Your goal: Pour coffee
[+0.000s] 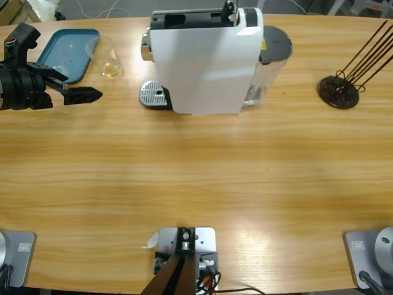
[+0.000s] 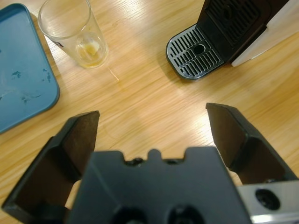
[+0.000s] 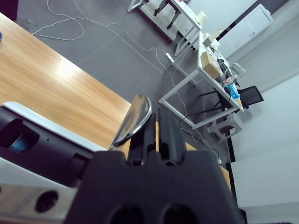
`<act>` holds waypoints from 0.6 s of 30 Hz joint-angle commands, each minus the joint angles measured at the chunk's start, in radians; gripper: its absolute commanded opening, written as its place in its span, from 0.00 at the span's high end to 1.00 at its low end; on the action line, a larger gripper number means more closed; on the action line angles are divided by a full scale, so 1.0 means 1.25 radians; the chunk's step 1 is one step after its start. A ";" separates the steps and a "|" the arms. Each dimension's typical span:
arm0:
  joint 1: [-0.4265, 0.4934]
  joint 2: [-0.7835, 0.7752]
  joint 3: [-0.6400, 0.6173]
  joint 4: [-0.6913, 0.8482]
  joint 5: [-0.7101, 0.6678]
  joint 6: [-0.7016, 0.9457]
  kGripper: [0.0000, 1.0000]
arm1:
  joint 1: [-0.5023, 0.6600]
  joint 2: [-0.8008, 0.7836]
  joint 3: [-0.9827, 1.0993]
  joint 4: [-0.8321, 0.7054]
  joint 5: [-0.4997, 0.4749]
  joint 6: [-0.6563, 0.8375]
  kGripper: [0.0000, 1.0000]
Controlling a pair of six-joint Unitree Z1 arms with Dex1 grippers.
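The upright glass [image 2: 74,32] holds shallow coffee [image 2: 89,50]; the left claw [image 2: 152,128] gapes empty, the right claw [image 3: 159,128] is closed.

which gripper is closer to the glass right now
Left. The left gripper sits open beside the glass; the right gripper, shut, is over the coffee machine, farther off.
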 commanded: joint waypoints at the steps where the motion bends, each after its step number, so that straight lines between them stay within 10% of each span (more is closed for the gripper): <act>1: -0.005 0.029 0.026 -0.012 -0.010 0.013 0.02 | 0.054 0.097 -0.033 0.005 0.032 -0.011 1.00; 18: -0.007 0.036 0.026 -0.012 -0.011 0.013 0.02 | 0.077 0.171 -0.037 0.006 0.085 0.018 1.00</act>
